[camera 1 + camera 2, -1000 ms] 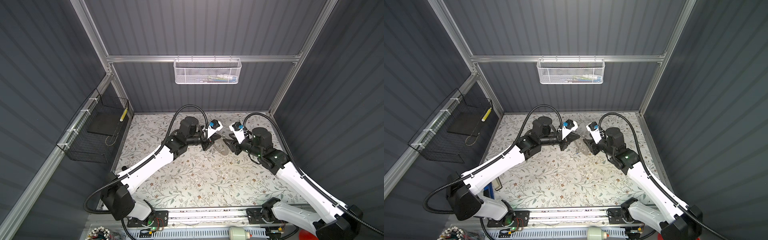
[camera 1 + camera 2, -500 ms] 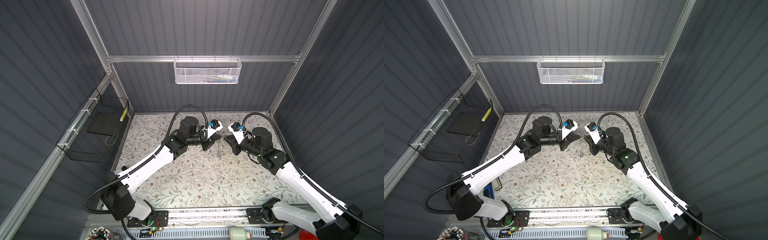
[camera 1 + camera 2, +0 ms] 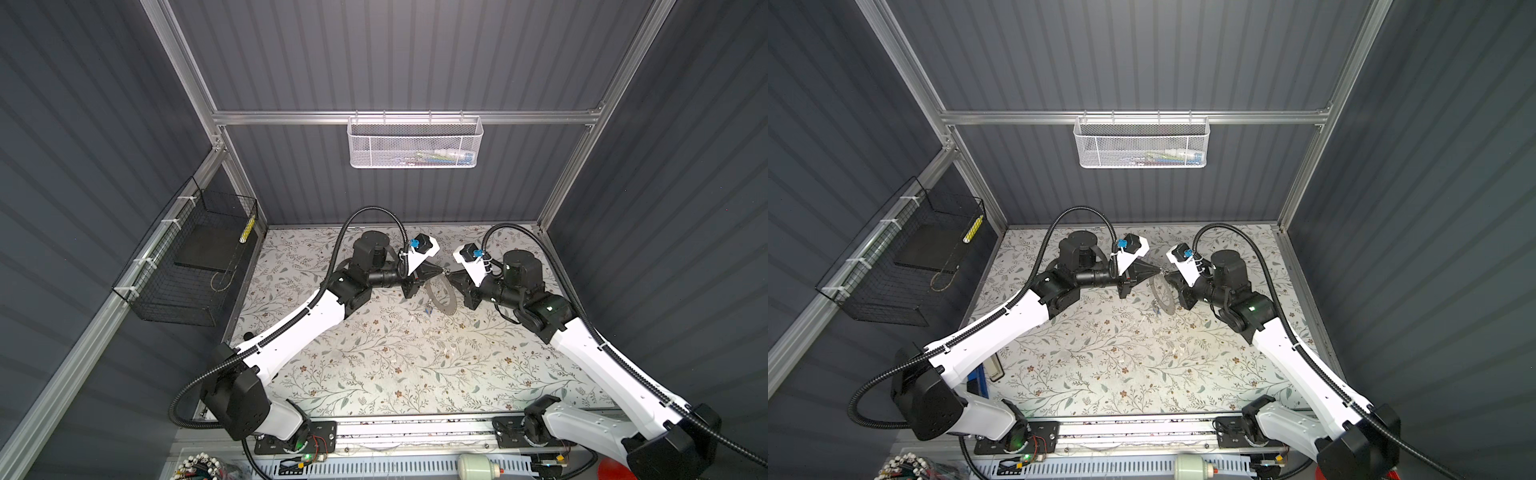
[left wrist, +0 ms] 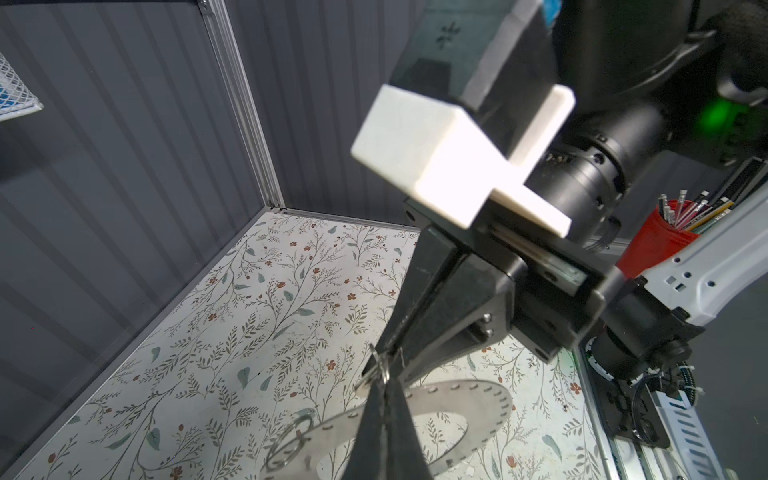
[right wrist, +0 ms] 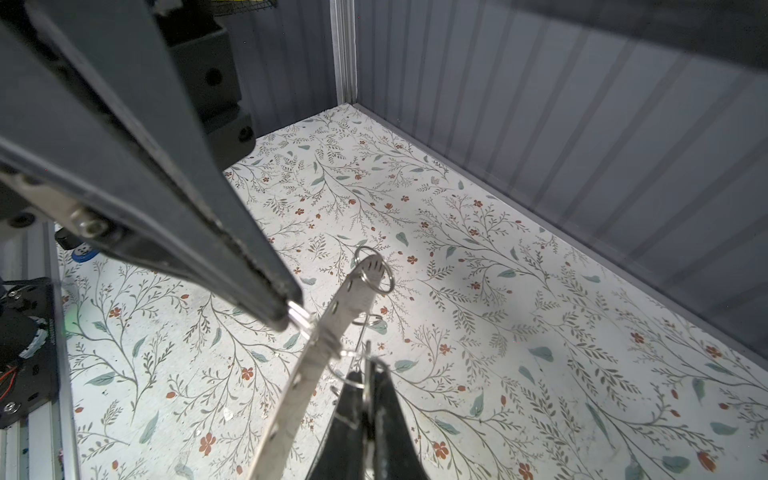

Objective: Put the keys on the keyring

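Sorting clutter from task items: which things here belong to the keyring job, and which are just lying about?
Job: left gripper, right gripper, small silver key pinched by the left, split ring, holed metal band.
Lying about: white mesh basket, black wire basket, red pencil cup.

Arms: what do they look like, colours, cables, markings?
The left arm and right arm have white shells and black joints. A black corrugated cable loops over each. White camera mounts with blue connectors sit at the wrists. The jaws are black tapered wedges. A green light glows on the right arm.
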Tool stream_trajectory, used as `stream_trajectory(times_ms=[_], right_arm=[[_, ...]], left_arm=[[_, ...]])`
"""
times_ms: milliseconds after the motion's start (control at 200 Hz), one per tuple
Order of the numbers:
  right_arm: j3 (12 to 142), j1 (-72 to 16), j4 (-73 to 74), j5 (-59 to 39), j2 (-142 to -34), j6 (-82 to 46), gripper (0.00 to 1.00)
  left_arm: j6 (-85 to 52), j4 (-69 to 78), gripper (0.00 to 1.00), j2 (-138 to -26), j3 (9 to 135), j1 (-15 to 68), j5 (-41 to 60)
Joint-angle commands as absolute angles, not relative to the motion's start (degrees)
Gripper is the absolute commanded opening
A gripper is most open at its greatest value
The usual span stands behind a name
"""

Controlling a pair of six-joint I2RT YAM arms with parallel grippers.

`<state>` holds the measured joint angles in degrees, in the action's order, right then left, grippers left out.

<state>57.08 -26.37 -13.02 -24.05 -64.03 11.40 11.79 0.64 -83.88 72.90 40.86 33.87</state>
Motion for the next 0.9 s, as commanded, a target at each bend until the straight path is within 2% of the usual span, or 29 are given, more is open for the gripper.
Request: stream_trajectory(times_ms=[0, 375, 820, 895], right_arm=[[59.14, -25.99, -16.03, -31.59, -66.51, 12.51, 0.00], [60.19, -26.69, -14.71, -37.66, -68.12, 14.23, 0.00], [61.61, -26.98, -8.48, -37.12, -69.07, 12.65, 0.00], [61.61, -26.91, -7.64, -37.74, -69.32, 12.31, 0.04]], left_arm=[[10.26, 7.06, 0.00, -82.13, 71.92, 40.34, 37.59], [6.59, 17.27, 0.00, -83.83, 68.53, 39.46, 38.45], [-0.60, 33.05, 0.00, -85.20, 62.27, 39.07, 39.36], [-1.67, 35.37, 0.00, -85.59, 61.57, 38.98, 39.78]])
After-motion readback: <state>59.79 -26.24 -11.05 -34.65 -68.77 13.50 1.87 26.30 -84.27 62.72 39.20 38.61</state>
